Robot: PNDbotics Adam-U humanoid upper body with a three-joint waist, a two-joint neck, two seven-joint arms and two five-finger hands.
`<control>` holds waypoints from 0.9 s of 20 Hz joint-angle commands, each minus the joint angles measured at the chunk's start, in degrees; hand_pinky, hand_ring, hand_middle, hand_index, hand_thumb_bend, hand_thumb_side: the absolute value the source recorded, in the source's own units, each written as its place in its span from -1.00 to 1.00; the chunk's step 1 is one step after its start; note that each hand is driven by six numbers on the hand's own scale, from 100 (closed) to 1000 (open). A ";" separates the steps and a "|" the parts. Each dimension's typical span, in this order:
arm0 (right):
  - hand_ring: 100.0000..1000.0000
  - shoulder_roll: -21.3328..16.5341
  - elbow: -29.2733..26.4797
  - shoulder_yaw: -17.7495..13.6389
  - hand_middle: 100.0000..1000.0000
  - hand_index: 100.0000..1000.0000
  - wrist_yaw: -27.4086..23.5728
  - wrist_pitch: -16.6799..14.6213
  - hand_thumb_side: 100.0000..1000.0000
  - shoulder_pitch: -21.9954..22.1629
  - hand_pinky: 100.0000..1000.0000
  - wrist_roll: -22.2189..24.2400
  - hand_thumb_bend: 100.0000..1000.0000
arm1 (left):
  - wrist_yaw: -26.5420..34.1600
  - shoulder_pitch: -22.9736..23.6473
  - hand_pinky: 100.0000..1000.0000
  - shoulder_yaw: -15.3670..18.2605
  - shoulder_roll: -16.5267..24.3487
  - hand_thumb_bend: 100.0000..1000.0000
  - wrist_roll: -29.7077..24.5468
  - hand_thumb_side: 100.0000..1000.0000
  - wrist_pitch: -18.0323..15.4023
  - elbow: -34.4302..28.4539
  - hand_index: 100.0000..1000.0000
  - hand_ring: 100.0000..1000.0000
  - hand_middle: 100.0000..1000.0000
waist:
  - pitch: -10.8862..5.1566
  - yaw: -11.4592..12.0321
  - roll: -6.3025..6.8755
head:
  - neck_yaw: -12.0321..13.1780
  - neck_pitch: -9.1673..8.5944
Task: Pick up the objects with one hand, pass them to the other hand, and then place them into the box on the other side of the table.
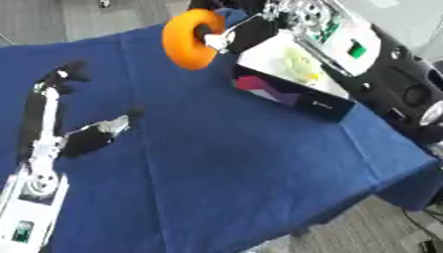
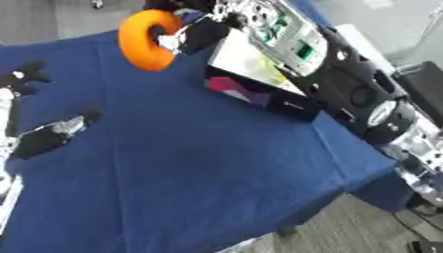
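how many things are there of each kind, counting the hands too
orange foam ring, held by the right hand: 1
open white box with dark side: 1
robot hands, left hand and right hand: 2
blue tablecloth: 1
green-yellow object in the box: 1
total: 6

No legible text; box [image 1: 294, 96] front bears small white mark, too blurred to read.

Our right arm reaches in from two o'clock, its right hand [image 1: 232, 37] at twelve o'clock, fingers curled in a grasp. Our left hand [image 1: 65, 106] lies at nine o'clock, fingers extended, thumb spread toward three o'clock.
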 commanded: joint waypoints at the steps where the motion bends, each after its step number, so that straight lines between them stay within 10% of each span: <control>1: 0.50 -4.92 0.64 -4.62 0.14 0.26 -2.38 -0.23 -1.00 1.78 0.83 -3.46 -1.00 | 0.61 -0.38 0.53 0.85 1.53 0.58 -0.11 -0.11 0.73 -1.38 0.68 0.64 0.22 | -2.21 -0.20 0.71 | -1.13 -0.10; 18: 0.58 -12.87 18.39 -15.18 0.20 0.32 -10.77 -7.45 -0.99 13.84 0.89 -13.15 -1.00 | 2.05 -0.68 0.52 1.76 4.00 0.61 0.42 -0.11 1.94 -6.15 0.66 0.63 0.21 | -0.07 0.19 1.48 | -5.55 -1.22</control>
